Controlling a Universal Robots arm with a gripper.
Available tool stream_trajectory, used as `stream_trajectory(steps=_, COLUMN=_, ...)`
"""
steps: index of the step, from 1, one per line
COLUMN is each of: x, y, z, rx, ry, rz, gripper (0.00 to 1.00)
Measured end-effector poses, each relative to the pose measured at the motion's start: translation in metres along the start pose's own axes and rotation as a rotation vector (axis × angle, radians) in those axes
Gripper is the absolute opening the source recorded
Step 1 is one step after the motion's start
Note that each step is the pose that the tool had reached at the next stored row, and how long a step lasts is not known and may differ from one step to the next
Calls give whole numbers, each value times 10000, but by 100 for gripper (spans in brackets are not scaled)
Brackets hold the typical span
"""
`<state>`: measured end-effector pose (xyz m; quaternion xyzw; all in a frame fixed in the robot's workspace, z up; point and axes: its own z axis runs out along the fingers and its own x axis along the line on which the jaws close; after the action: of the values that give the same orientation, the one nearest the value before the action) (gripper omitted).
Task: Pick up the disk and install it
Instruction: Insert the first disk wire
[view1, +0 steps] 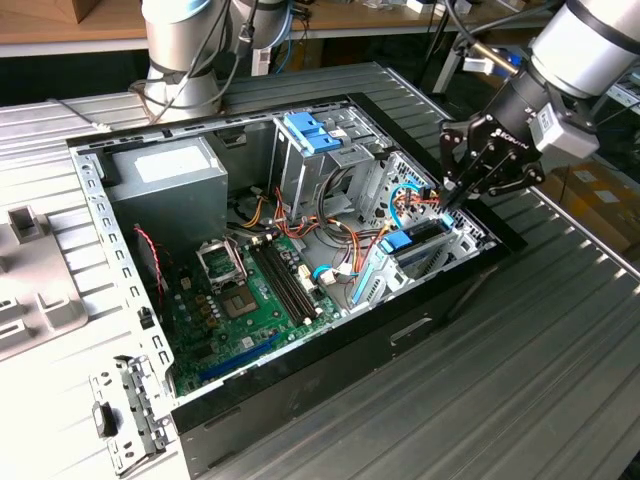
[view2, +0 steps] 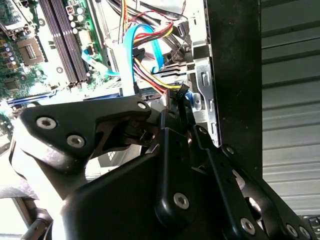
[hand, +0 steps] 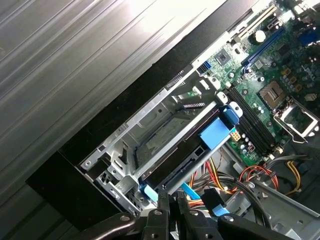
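Ribbed grey metal desk (view1: 540, 380) carries an open computer case (view1: 300, 390), its green motherboard (view1: 250, 300) exposed. At the case's corner toward the exterior view's right, the disk (hand: 192, 150) sits in a metal drive cage (hand: 150, 125), its long axis lying along the cage, its blue tab (hand: 216, 132) pointing toward the motherboard. Just beyond, the black pincer (view1: 447, 200) presses at the disk's other end among cables; its fingers look close together.
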<state>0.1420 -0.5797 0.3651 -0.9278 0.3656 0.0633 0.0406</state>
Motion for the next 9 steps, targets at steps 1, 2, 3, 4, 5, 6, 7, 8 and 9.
stream_trajectory(steps=1, x=-3, y=3, z=2, rx=1, ry=0, rz=1, gripper=18)
stream_trajectory(steps=2, x=-8, y=8, z=4, rx=0, ry=0, rz=3, gripper=18)
stream_trajectory(steps=3, x=-12, y=11, z=5, rx=1, ry=0, rz=5, gripper=18)
stream_trajectory(steps=4, x=-22, y=21, z=8, rx=2, ry=1, rz=12, gripper=18)
stream_trajectory(steps=5, x=-31, y=30, z=10, rx=2, ry=1, rz=16, gripper=18)
stream_trajectory(steps=6, x=-45, y=44, z=14, rx=4, ry=1, rz=21, gripper=18)
stream_trajectory(steps=7, x=-53, y=51, z=15, rx=3, ry=1, rz=24, gripper=18)
stream_trajectory(steps=8, x=-58, y=57, z=17, rx=4, ry=1, rz=27, gripper=18)
stream_trajectory(steps=9, x=-65, y=63, z=19, rx=5, ry=1, rz=30, gripper=18)
